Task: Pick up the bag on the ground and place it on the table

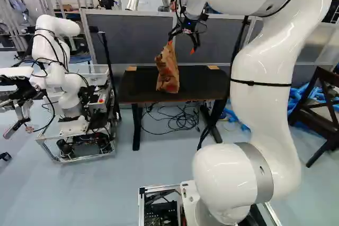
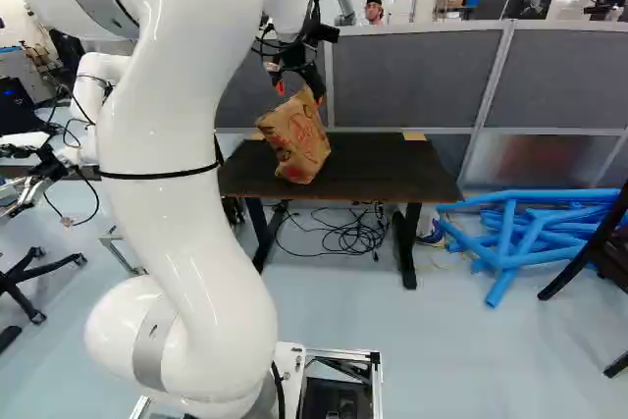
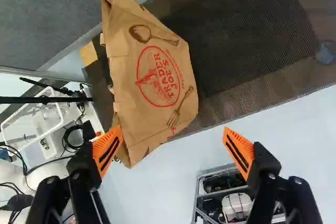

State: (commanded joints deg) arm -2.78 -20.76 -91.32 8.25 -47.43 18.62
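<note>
A brown paper bag (image 1: 168, 70), left base view's centre, is looking light, crushable, best pinched up top; the black hand (image 3: 172, 131) is gaping open.

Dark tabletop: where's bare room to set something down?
Widest patch: between the brown paper bag and the table's right end, both base views. Narrower strip: bag to left end, left base view. Crowded: at the bag, open jaws above; tangled black cables beneath the table.
</note>
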